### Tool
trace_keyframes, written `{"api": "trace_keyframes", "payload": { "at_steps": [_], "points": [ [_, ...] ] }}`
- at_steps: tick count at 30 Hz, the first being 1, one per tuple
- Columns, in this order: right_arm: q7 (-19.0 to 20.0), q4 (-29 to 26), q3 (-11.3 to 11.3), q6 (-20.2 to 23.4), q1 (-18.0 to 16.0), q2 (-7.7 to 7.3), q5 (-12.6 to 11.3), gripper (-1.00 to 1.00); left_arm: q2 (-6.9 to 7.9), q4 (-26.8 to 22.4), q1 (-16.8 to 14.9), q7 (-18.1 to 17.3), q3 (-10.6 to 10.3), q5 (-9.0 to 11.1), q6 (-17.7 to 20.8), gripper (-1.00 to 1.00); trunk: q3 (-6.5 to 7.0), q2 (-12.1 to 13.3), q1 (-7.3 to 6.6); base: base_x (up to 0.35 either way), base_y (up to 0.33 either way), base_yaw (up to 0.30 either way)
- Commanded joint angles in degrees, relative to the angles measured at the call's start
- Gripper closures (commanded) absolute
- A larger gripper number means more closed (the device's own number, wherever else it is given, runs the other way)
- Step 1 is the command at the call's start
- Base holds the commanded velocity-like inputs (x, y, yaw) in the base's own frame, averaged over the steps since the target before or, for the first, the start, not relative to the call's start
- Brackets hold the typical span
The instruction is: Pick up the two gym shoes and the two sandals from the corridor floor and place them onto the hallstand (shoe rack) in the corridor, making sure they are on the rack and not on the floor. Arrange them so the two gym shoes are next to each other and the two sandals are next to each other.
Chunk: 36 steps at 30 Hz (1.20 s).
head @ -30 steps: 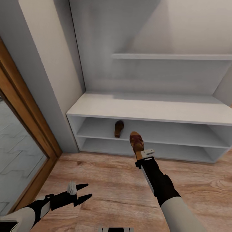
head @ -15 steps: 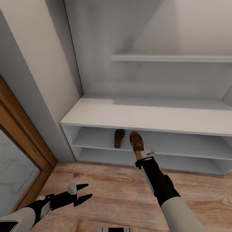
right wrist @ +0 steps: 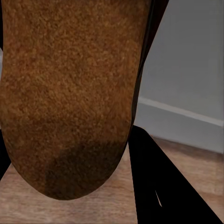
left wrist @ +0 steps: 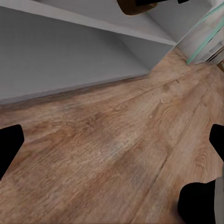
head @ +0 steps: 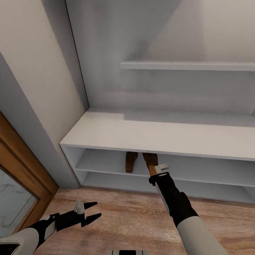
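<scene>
White shelving backs the corridor, where two sandals show: one sandal lies on the hallstand's upper shelf tier, and the second sandal, just beside it at 3 o'clock, is gripped by the right hand. At 7 o'clock, the left hand hangs spread and empty over the wood floor.

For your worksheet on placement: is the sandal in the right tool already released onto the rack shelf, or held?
Held: the right tool grips the sandal by its heel, toe pushed under the hallstand top.
</scene>
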Motion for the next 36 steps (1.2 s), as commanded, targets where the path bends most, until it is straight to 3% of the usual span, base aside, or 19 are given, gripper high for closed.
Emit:
{"api": "trace_keyframes", "payload": {
  "at_steps": [1,36],
  "points": [
    [-0.3,0.0,0.1,0.3,0.0,0.0,0.1,1.0,0.01,0.0,0.0,-0.1,-0.3,0.4,-0.3,-1.0,-0.05,0.0,-0.01,0.024,0.0,0.0],
    [-0.3,0.0,0.1,0.3,0.0,0.0,0.1,1.0,0.01,0.0,0.0,-0.1,-0.3,0.4,-0.3,-1.0,-0.05,0.0,-0.01,0.091,0.0,0.0]
  ]
}}
